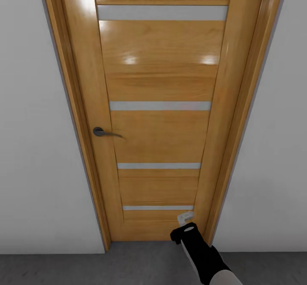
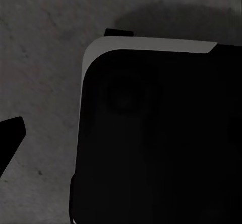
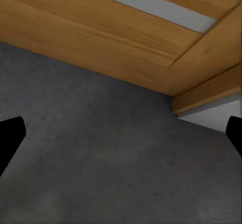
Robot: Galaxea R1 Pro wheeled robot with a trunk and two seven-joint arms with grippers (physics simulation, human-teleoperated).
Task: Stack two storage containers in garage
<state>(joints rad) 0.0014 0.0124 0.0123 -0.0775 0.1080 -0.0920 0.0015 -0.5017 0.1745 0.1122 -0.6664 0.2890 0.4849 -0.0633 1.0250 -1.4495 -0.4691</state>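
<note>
The two storage containers are out of view. My right arm (image 1: 200, 253) reaches forward low at the bottom of the slatted light-wood door (image 1: 160, 135). My right gripper (image 3: 121, 138) is open and empty, its fingertips (image 3: 10, 141) wide apart over the dark grey floor (image 3: 101, 163) just in front of the door's bottom edge. My left gripper (image 2: 121, 138) points down at the same grey floor (image 2: 40, 63). One of its fingertips (image 2: 10, 138) stands far out at the side, nothing is held, and the other is lost against my black base (image 2: 161, 143).
The door is shut and fills the view ahead, with a dark metal lever handle (image 1: 102, 132) on its left side. White walls (image 1: 38, 140) flank the wood frame (image 1: 238, 148) on both sides. A strip of grey floor (image 1: 85, 268) lies between me and the door.
</note>
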